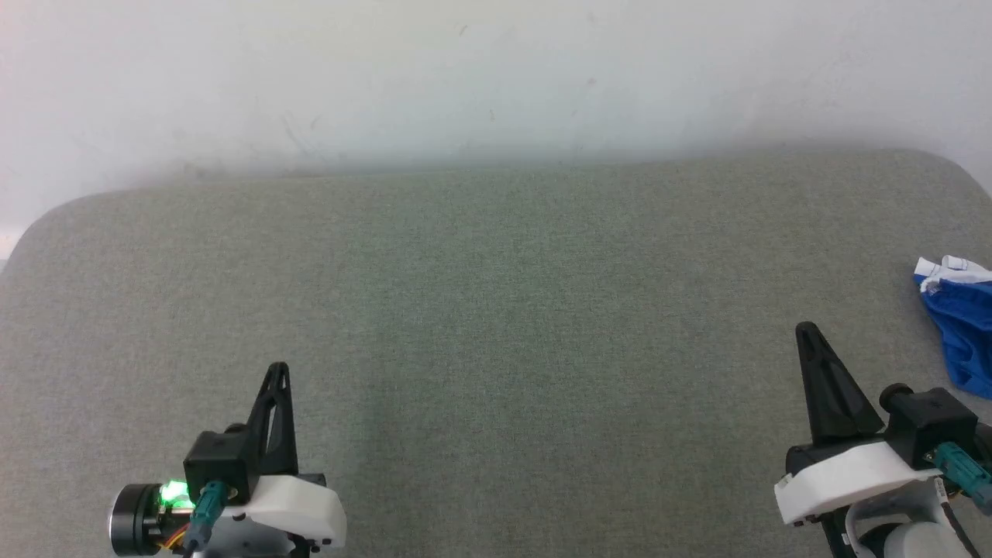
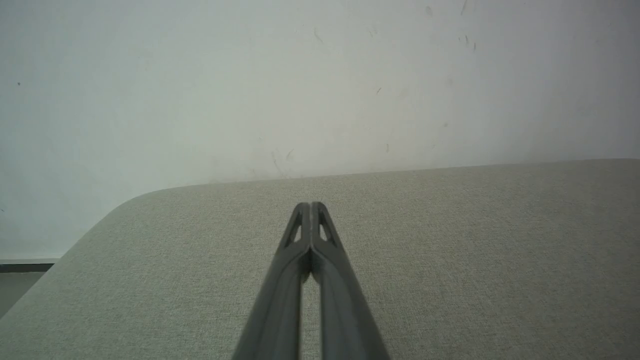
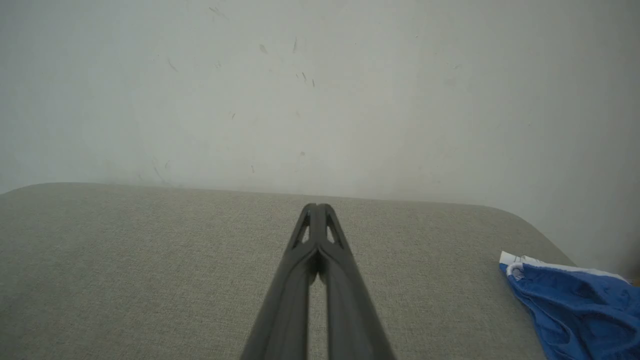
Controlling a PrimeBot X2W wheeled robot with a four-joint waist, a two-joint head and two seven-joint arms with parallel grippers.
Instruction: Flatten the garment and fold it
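The shorts [image 1: 959, 329] lie bunched at the table's right edge, blue with a white band at the far end, partly cut off by the picture's border. They sit off to the right of the right gripper [image 1: 807, 333], about level with its tips and not touching it. That gripper's jaws are pressed together, tip to tip. The left gripper [image 1: 277, 372] is well apart on the other side, its jaws likewise pressed together. Between and ahead of both pairs of jaws, open grey cloth of the table [image 1: 496, 310] runs to the far edge, where it meets a white wall [image 1: 496, 77]. The far corners are rounded.
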